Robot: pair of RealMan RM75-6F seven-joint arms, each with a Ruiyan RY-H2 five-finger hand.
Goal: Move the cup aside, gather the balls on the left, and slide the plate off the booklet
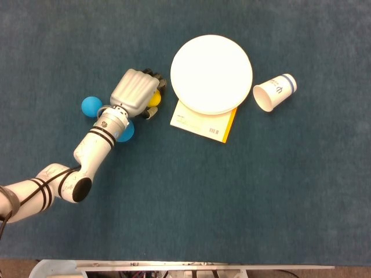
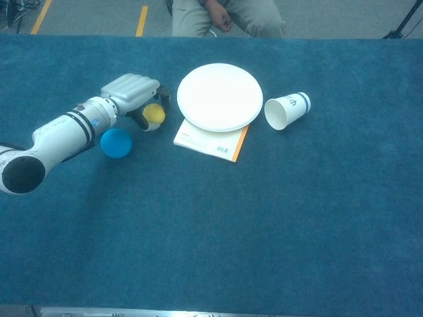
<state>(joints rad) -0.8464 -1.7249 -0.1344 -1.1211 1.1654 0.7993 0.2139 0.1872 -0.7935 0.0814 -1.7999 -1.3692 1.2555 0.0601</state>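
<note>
Left hand (image 1: 136,92) is cupped over the yellow ball (image 2: 154,113), fingers curled round its far side and thumb low on the near side. It looks like a grip, but the ball is still resting on the table (image 1: 278,191), not lifted. Right hand is not in either view.

Taking the plate (image 1: 211,74) as the landmark: the yellow ball sits just left of it, close to the rim. Two blue balls lie further left, one (image 1: 90,106) beside the wrist, the other (image 2: 116,142) half hidden under the forearm in the head view. The booklet (image 1: 203,124) pokes out from under the plate's near edge, so the plate is not yet off it. The cup (image 1: 274,92) lies on its side just right of the plate, apart from it.

Risks: a loose hold could let the ball roll back toward the plate, or under its rim. The forearm sweeping left could knock the blue balls apart.
</note>
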